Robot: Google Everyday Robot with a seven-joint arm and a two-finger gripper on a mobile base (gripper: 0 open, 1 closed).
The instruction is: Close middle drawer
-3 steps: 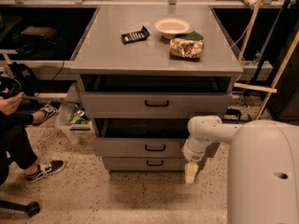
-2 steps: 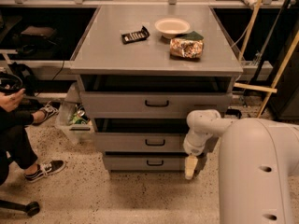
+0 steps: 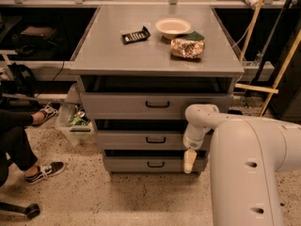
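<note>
Gripper [image 3: 189,160]: hangs pointing down below the front right corner of the counter [image 3: 108,55], in front of the right end of the bottom drawer [image 3: 131,164]. You cannot tell from this view whether it is apart or together; it holds nothing that shows.

Arm [image 3: 202,119]: its bend sits against or just in front of the right end of the middle drawer [image 3: 127,140]; contact cannot be confirmed.

Middle drawer: second of three fronts under the counter's front edge, black handle [image 3: 155,139] at centre. A dark slot shows above the front. It is part open; judge it as not shut.

Risks for you:
- Any push lands off centre, at the right end, so the drawer may rack on its slides and jam short of closed.
- The gripper sits low, so a forward move could press the bottom drawer instead of the middle one.
- The top drawer [image 3: 122,105] stands above the arm's bend; raising the arm could catch its lower edge.
- A hard shove could shake the counter and shift the bowl [image 3: 173,27] and snack bag [image 3: 187,48] near its back right corner.

Hidden or unclear: the robot body [image 3: 254,173] covers the cabinet's right side; the drawer interior is not visible; a person's shoe [image 3: 44,171] shows to the left, the person cut off.
</note>
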